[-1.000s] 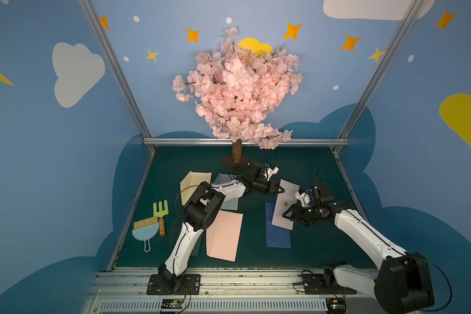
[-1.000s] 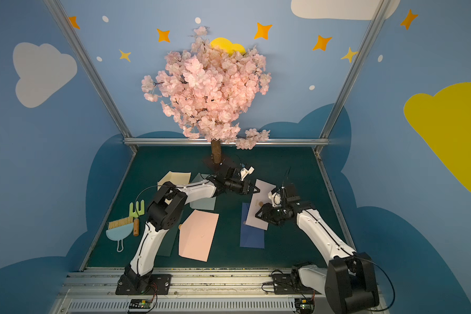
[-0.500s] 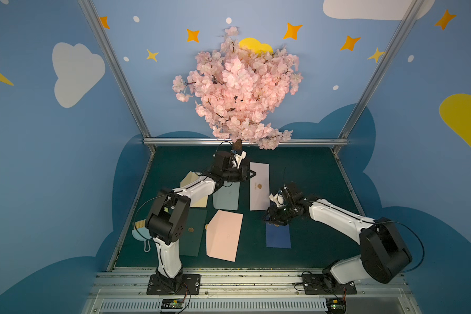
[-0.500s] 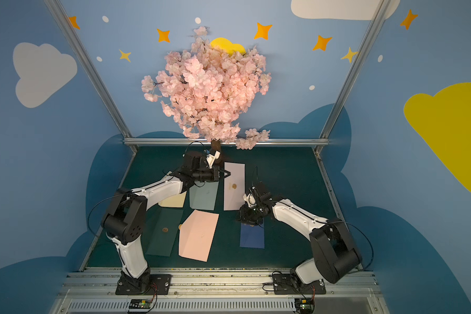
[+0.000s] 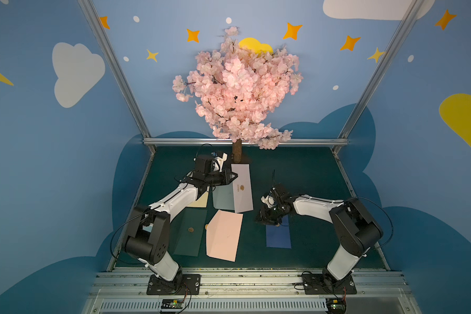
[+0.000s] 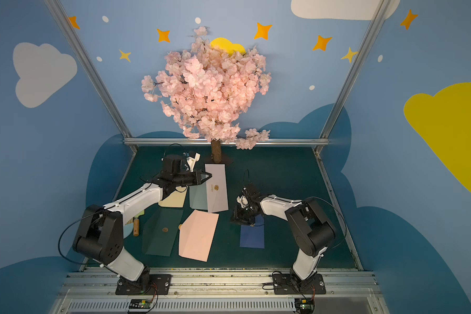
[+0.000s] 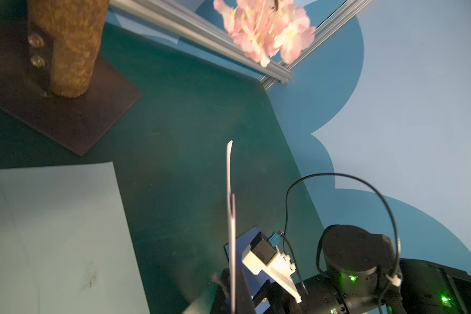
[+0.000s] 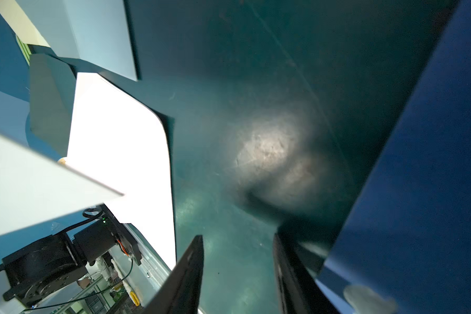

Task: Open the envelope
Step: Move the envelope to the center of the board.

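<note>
- Hanging above the dark green worktop [image 5: 310, 176], the long white paper envelope [image 5: 244, 201] is pinched by one edge in the clamped left jaws; it may slip.
- Right jaws, apart and empty at the navy blue paper envelope [image 5: 278, 236], may snag that instead.

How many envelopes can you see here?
6: white paper envelope held in the left hand; grey-green envelope and cream envelope beside it; dark green envelope and pink envelope nearer the front; navy blue envelope under the right hand. Others may be hidden.
</note>
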`<state>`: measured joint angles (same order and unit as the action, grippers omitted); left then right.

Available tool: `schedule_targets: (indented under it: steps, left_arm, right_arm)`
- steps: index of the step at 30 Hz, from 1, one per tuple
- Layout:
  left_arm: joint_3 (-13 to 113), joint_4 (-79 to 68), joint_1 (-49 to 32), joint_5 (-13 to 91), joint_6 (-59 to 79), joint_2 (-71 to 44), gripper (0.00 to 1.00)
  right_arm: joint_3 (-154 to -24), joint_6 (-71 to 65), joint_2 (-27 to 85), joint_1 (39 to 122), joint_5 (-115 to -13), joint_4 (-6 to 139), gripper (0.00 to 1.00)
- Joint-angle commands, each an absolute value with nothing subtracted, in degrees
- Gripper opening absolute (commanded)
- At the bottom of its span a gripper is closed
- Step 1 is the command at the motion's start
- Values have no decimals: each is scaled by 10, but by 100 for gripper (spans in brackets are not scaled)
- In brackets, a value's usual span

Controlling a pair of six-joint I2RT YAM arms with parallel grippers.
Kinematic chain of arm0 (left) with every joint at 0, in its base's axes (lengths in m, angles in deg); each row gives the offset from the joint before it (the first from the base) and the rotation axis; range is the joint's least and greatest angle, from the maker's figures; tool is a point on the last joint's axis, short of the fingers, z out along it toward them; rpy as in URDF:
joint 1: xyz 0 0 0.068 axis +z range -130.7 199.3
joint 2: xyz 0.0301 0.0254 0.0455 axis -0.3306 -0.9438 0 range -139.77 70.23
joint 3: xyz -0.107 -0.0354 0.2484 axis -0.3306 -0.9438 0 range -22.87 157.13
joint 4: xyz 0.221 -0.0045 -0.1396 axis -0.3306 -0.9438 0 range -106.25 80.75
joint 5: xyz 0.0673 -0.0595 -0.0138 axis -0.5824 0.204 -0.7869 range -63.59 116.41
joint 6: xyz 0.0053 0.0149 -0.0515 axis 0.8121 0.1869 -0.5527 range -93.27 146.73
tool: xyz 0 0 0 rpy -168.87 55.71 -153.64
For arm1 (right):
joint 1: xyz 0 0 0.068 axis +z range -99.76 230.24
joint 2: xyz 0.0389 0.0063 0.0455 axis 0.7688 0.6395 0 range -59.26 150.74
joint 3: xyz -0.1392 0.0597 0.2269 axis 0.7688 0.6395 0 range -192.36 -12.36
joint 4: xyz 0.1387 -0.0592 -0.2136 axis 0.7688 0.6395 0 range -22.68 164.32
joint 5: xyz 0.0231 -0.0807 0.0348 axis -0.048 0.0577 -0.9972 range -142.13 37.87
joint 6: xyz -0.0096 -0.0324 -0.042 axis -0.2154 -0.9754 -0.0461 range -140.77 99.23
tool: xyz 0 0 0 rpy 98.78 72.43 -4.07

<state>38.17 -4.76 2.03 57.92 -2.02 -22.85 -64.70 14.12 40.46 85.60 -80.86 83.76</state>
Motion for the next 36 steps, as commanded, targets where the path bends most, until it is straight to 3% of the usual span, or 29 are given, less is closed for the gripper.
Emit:
schedule_targets:
  steps: [1,25,36]
  left_arm:
    - [372,-55,26,588,-16,-206,3]
    - [359,-66,30,629,-22,-165,3]
    - [360,-80,38,672,-15,-117,3]
  right_arm:
    - [-634,138,407,857,-785,848,47]
    - [-583,64,237,722,-689,1047,57]
    - [-631,56,147,716,-806,1021,57]
